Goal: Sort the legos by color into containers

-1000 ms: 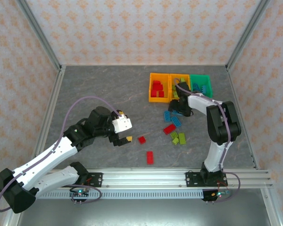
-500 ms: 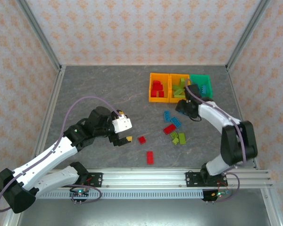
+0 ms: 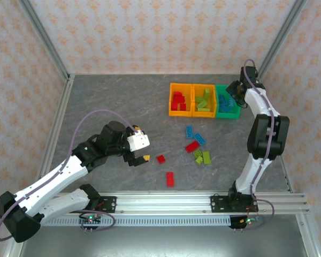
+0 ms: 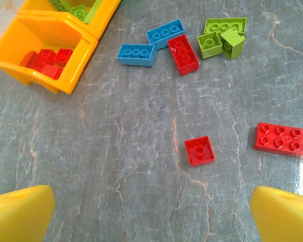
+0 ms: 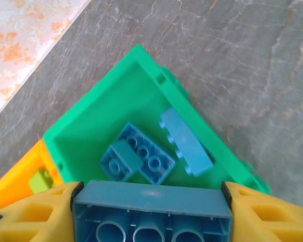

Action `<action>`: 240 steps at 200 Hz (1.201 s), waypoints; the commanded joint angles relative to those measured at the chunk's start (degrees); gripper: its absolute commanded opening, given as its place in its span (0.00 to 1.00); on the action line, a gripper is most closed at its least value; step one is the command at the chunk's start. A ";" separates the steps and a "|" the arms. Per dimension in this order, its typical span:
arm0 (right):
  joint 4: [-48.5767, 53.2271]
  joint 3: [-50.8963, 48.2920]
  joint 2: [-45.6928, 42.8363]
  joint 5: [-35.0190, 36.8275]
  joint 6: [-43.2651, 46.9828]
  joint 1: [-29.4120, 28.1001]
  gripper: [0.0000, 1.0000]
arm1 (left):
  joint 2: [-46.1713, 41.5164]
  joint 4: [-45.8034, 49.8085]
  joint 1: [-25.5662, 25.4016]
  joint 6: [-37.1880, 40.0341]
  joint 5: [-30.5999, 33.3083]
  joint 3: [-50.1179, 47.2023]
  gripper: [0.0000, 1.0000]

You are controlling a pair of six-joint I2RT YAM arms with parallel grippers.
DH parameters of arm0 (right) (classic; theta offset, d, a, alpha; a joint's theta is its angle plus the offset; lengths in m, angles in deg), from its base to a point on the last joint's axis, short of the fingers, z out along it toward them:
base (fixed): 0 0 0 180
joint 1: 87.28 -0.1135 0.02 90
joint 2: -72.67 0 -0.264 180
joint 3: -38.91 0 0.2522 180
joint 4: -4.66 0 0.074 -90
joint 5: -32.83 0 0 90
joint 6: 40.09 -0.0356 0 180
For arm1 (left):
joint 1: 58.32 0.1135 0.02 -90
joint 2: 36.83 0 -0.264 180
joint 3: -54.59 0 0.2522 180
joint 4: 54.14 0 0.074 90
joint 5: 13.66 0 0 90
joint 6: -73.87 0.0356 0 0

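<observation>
My right gripper (image 5: 151,214) is shut on a long blue lego (image 5: 151,201) and hangs over the green container (image 5: 103,108), where several blue legos (image 5: 141,154) lie. In the top view this gripper (image 3: 233,95) sits at the green bin's (image 3: 227,114) right rim. The left orange container (image 3: 170,100) holds red legos and the middle orange one (image 3: 204,85) holds green ones. My left gripper (image 4: 151,217) is open and bare, well above the table just short of a small red lego (image 4: 199,150). A long red lego (image 4: 285,141) lies to its right.
Loose legos lie in front of the bins: two blue (image 3: 190,131), one red (image 3: 192,146) and green ones (image 3: 203,156). Another red brick (image 3: 170,179) lies nearer the arm bases. Metal frame posts and patterned walls enclose the grey table (image 3: 107,101).
My right arm has swung from the loose pile back and to the right, carrying the blue lego over the green bin. The left arm has not moved.
</observation>
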 commanded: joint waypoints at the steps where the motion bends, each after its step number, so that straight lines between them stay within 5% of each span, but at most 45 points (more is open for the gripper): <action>1: 6.29 7.12 4.25 -2.67 -1.99 -0.14 0.68 | -1.20 1.03 0.54 1.16 0.64 0.69 1.00; 34: 8.68 10.84 3.83 -4.34 -2.28 -0.08 0.85 | -1.11 1.03 0.49 1.29 0.73 0.69 1.00; 64: 7.80 4.21 -4.42 -5.19 -0.62 -0.07 0.93 | -1.29 0.95 0.54 1.34 0.59 0.73 1.00; 121: 3.16 -29.18 -37.31 -6.65 -0.59 -3.78 0.94 | -1.77 0.86 0.54 1.16 -0.81 0.83 1.00; 164: 12.89 -47.23 -56.55 -2.46 -3.54 -13.59 0.87 | -0.98 1.16 0.54 1.06 -1.86 1.27 1.00; 198: 17.96 -54.05 -59.25 -3.71 -7.11 -21.16 0.78 | -1.03 1.23 0.53 1.64 -1.15 1.19 1.00; 240: 13.13 -56.85 -50.29 -6.06 -7.72 -25.33 0.71 | -1.62 1.47 0.53 1.95 0.53 0.67 1.00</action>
